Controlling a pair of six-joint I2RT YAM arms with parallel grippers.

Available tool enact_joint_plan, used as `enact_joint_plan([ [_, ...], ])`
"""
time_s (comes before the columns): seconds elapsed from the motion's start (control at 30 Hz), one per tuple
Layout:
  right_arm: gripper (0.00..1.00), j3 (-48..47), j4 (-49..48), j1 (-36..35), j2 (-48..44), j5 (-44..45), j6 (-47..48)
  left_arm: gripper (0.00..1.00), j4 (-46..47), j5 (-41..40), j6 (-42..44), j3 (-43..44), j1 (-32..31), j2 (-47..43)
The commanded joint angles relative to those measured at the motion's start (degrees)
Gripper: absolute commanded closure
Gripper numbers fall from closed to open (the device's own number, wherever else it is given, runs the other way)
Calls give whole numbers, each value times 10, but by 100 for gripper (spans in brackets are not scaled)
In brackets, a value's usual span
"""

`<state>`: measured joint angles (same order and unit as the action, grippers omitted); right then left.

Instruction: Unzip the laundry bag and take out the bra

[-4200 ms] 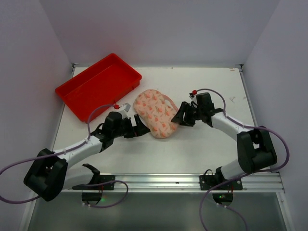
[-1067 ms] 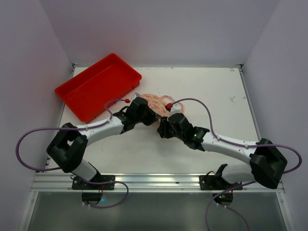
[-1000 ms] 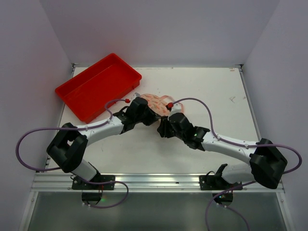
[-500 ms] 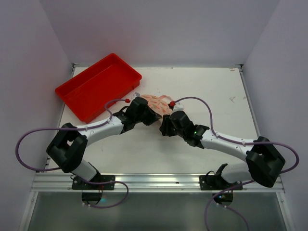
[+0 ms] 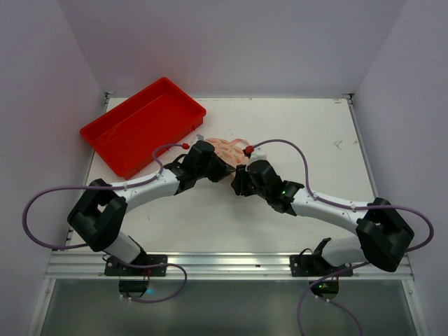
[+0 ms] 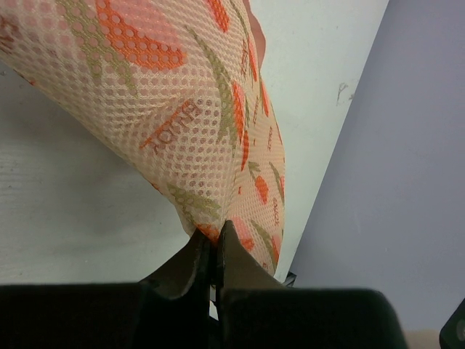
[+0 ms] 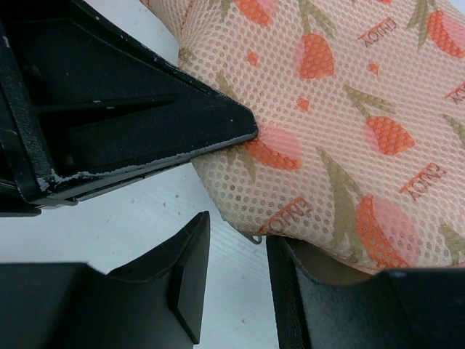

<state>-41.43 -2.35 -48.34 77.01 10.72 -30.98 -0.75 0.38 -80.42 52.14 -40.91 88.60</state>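
Left claw (image 6: pixel 213 251) clamped on rim of cream-pink orange-printed mesh laundry bag (image 6: pixel 182 109); right claw (image 7: pixel 237 251) apart, beside small metal tab (image 7: pixel 256 237). Step: unzipping, zip apparently unopened. Next: pinch tab, likely zip pull.

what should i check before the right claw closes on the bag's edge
1. left claw shut on the edge of the laundry bag: ok
2. right claw open, jaws apart just below the bag's edge: ok
3. small metal tab at that edge lies in line with the gap of the right claw: ok
4. that tab is the zip pull: cannot tell
5. zip already opened: cannot tell, no gap shows in any view
6. bra in sight: not ok, none shows
7. red tray apart from both arms: ok
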Motion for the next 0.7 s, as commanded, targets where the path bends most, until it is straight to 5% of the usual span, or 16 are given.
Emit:
enact_joint_plan([
  [0.0,62,-16,-64,3,7,3,19,98,29,26,-11,6,-3,-16],
  [0.3,76,-29,-64,3,16,6,27,98,31,31,-8,6,-3,-11],
  [0.47,99,-25,-42,3,2,21,31,98,26,31,4,7,-3,-13],
  [0.67,100,1,22,17,-59,16,53,98,18,40,55,8,5,-8],
])
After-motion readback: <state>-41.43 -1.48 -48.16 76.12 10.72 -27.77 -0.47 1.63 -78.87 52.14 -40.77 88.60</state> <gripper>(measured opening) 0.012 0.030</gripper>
